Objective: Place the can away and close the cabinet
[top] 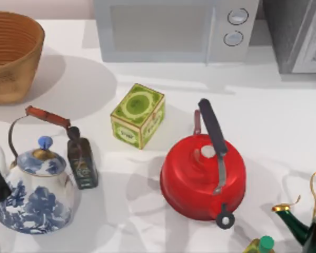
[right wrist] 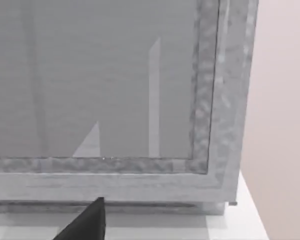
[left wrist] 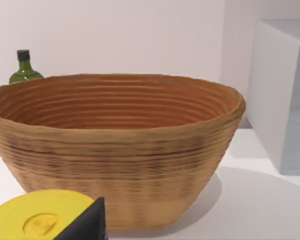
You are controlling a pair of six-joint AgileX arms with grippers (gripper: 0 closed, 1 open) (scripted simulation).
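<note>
I cannot place the can from these views, so finding it comes first. The cabinet (top: 300,37) stands at the back right of the bench (top: 274,121), beside the microwave (top: 174,31). The right wrist view looks straight at its mottled grey frame and flat panel, and I cannot tell whether the door is ajar.

The right gripper (right wrist: 87,222) sits low and close in front of that frame. The left gripper (left wrist: 85,225) is at the left side of the bench, just beside a yellow lid (left wrist: 35,220) and facing the woven basket (left wrist: 115,150). For both, I cannot tell whether the jaws are apart or together.

Clutter fills the middle of the bench: a green tea tin (top: 138,116), a red kettle (top: 200,179), a dark small bottle (top: 82,161) and a blue-and-white teapot (top: 37,195).

I judge a small drink can to be light, with thin, smooth walls, so it could slip or dent. I would take it across the middle of its body, square on, with modest squeeze, and keep it upright on the way to the cabinet. The tall kettle handle is the likeliest thing to clip on the way.
</note>
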